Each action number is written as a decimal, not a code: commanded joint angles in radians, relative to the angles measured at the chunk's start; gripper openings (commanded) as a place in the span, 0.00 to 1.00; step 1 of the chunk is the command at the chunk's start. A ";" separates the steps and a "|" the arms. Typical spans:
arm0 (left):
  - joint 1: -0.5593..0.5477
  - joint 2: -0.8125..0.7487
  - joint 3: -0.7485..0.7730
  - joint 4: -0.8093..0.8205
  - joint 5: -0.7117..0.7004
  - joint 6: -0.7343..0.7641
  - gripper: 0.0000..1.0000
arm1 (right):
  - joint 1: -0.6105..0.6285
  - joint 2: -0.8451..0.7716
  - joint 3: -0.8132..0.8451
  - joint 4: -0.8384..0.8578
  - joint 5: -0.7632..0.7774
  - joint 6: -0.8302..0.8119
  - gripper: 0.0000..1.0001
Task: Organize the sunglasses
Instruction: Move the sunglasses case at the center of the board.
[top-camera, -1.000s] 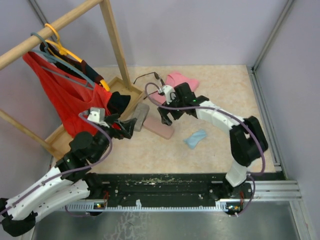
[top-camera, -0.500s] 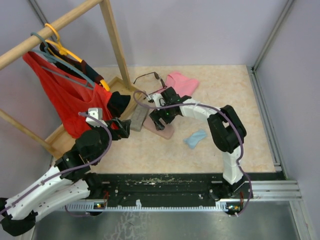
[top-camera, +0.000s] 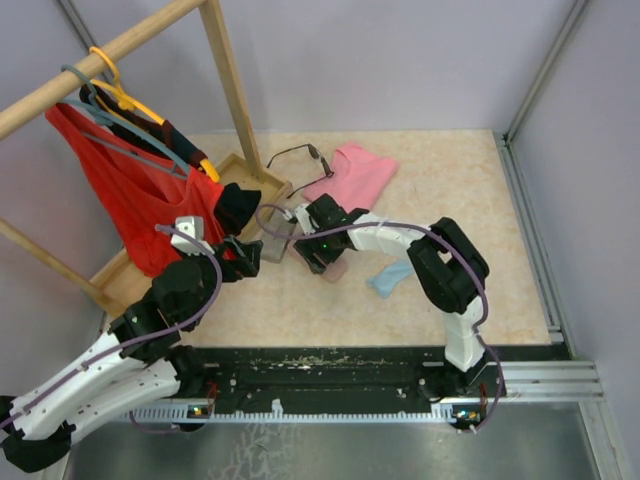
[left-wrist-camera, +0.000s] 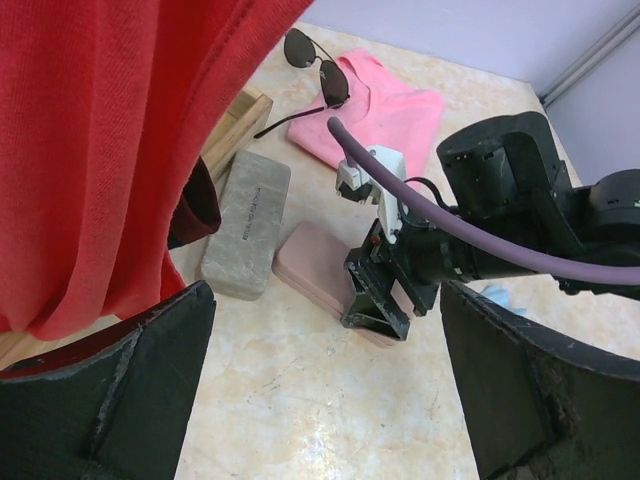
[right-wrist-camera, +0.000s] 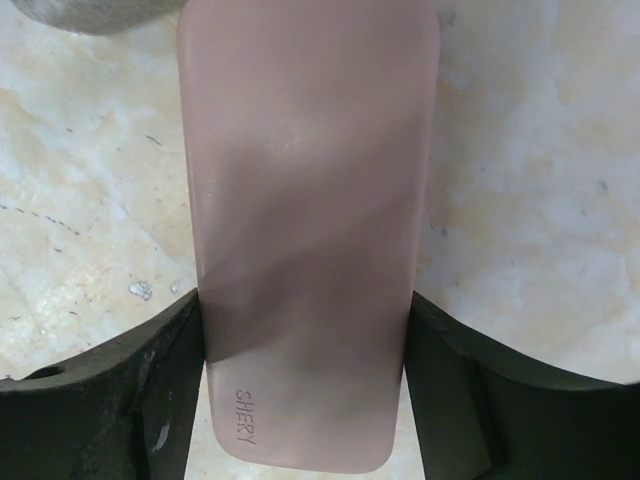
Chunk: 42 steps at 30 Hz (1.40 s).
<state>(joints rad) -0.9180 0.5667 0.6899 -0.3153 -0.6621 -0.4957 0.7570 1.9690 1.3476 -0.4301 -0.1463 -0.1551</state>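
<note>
Pink, smooth-skinned, oblong: found the pink case (right-wrist-camera: 310, 180) flat on the pale marbled surface (top-camera: 450, 200), corners rounded, faint embossed lettering at one end. Found the right gripper (right-wrist-camera: 305, 300) astride it, partly open, fingers (right-wrist-camera: 160, 390) set against the two long sides with no gap showing. Noted the long axis of the case running straight between them. Could not judge firmness of the hold; case not lifted. Noted the grey case (left-wrist-camera: 247, 222) just beside, felt-like texture, same oblong shape, set at a steep angle to it.

Located one pair of sunglasses (left-wrist-camera: 320, 68) farther back, beyond both cases from the arm bases: thin dark wire frame, dark teardrop lenses, at least one slim arm swung out. Rested partly on a pink cloth (top-camera: 362, 172), partly on bare surface. Lay well apart from the right gripper, toward the back wall and a little left, long axis slanted across the surface. Judged the right arm the nearer one. Saw no second pair.

Found the left gripper (top-camera: 246, 256) wide open, holding nothing, hovering near the end of the grey case, with a red knit garment (left-wrist-camera: 100, 150) hanging close alongside. Noted a light-blue cloth (top-camera: 392, 276), crumpled, near the right arm.

Judged case handling the step in hand; any pickup of the sunglasses would call for a reach toward the back.
</note>
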 joint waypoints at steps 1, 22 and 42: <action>0.004 0.000 0.011 0.002 0.009 -0.006 0.98 | 0.023 -0.091 -0.047 -0.007 0.188 0.105 0.60; 0.005 0.256 0.119 -0.139 -0.010 -0.146 1.00 | 0.115 -0.369 -0.327 0.156 0.430 0.768 0.87; -0.009 0.795 0.311 -0.095 0.231 -0.345 1.00 | -0.369 -0.832 -0.617 0.162 0.322 0.899 0.99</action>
<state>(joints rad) -0.9176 1.2179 0.9394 -0.4103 -0.5159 -0.7204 0.4305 1.2350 0.7582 -0.2562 0.1898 0.6846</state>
